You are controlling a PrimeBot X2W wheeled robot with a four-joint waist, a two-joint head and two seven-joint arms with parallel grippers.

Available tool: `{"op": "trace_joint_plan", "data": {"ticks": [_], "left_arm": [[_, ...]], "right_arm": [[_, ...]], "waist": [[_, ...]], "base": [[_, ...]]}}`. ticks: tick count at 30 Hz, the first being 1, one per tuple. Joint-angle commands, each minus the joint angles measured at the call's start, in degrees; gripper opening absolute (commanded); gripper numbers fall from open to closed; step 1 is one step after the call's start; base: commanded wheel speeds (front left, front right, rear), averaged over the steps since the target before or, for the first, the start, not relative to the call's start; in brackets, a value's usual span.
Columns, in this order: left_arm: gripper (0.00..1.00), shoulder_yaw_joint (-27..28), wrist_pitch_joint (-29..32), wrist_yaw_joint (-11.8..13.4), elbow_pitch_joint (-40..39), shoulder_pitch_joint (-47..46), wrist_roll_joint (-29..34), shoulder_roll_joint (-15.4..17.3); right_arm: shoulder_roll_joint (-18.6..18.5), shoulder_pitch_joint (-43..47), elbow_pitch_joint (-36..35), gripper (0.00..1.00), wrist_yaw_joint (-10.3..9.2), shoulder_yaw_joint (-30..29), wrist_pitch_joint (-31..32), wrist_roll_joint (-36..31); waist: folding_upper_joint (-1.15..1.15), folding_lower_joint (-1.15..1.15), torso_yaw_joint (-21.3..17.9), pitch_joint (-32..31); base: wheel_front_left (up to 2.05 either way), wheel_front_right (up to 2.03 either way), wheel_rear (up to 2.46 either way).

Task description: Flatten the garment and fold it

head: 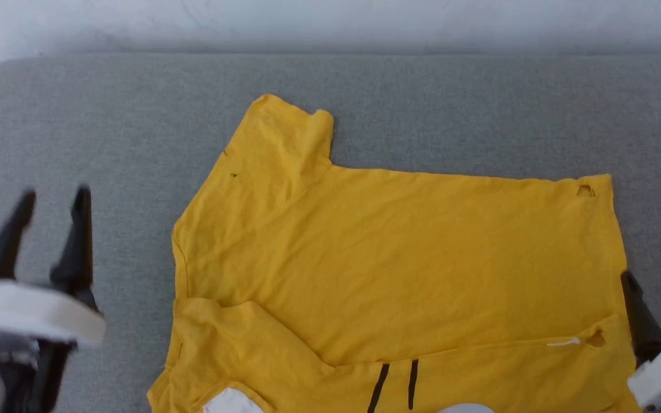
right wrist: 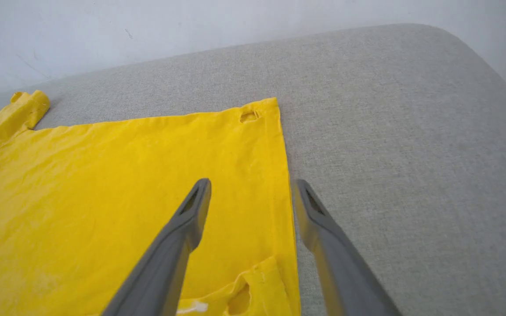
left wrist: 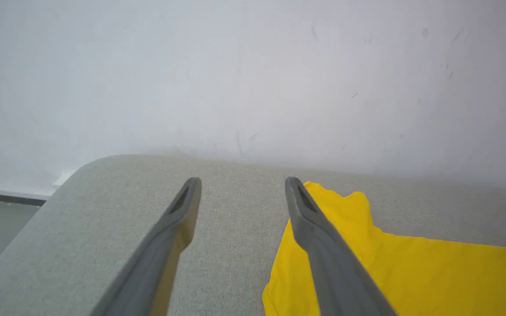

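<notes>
- the garment (head: 399,258) is a bright yellow tee, lightly creased, lying flat on the grey cushion (head: 107,115), from its middle down to its near edge
- the shirt's near strip is folded over on itself, and we can see two thin black line marks (head: 395,387) and bits of white patches (head: 230,402) there
- there are small holes (head: 584,191) at the hem corners
- its long axis runs side to side across the cushion: neck opening (head: 179,258) toward the cushion's left end, hem toward its right end
- one sleeve (head: 290,135) points at the cushion's far edge
- left gripper (head: 55,196) is over bare cushion toward the left end, fingers spread apart and holding nothing
- right gripper (head: 652,281) is toward the cushion's right end at the hem edge, also spread wide and empty. in its wrist view one finger (right wrist: 191,219) is over yellow cloth and the other over grey
</notes>
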Motion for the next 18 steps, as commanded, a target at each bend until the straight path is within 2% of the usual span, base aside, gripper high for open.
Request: {"op": "trace_joint_plan", "data": {"ticks": [1, 3, 5, 9, 12, 15, 17, 18], "left_arm": [[1.00, -0.80, 1.09, -1.37, 0.78, -6.50, 1.87, 1.84], [1.00, -2.29, 2.17, -4.16, 2.62, -14.09, 3.46, 3.87], [1.00, -4.53, 3.88, -8.17, 5.25, -21.81, 4.09, 5.41], [1.00, -9.96, 9.49, -14.27, 10.82, -36.16, 6.23, 6.60], [1.00, -14.55, 14.48, -18.79, 15.47, -45.37, 7.39, 5.77], [1.00, -17.78, 18.94, -22.55, 20.29, -52.29, 6.20, 3.40], [1.00, -19.48, 21.02, -24.41, 23.17, -55.68, 5.63, 2.24], [1.00, -19.48, 21.02, -24.41, 23.17, -55.68, 5.63, 2.24]], "right_arm": [[0.13, -2.08, -0.86, 1.00, -0.04, 1.18, -0.75, -0.53], [0.13, -3.77, -1.60, 1.00, -0.04, 2.34, -1.31, -1.03], [0.13, -5.52, -2.32, 1.00, -0.04, 3.52, -1.81, -1.45], [0.13, -8.48, -3.42, 1.00, -0.04, 5.41, -2.52, -2.01], [0.13, -10.02, -3.96, 1.00, -0.04, 6.37, -2.95, -2.38], [0.13, -11.11, -3.60, 1.00, -0.04, 7.53, -3.25, -2.42], [0.13, -11.80, -3.20, 1.00, -0.04, 8.18, -3.78, -2.17], [0.13, -11.80, -3.20, 1.00, -0.04, 8.18, -3.78, -2.17]], "waist": [[0.00, 0.00, -0.53, 3.94], [0.00, 0.00, -0.88, 6.37], [0.00, 0.00, -1.32, 8.97], [0.00, 0.00, -2.10, 13.84], [0.00, 0.00, -2.55, 16.98], [0.00, 0.00, -3.14, 19.63], [0.00, 0.00, -3.62, 21.03], [0.00, 0.00, -3.62, 21.03]], "base": [[0.00, 0.00, 0.00], [0.00, 0.00, 0.00], [0.00, 0.00, 0.00], [0.00, 0.00, 0.00], [0.00, 0.00, 0.00], [0.00, 0.00, 0.00], [0.00, 0.00, 0.00], [0.00, 0.00, 0.00]]}}
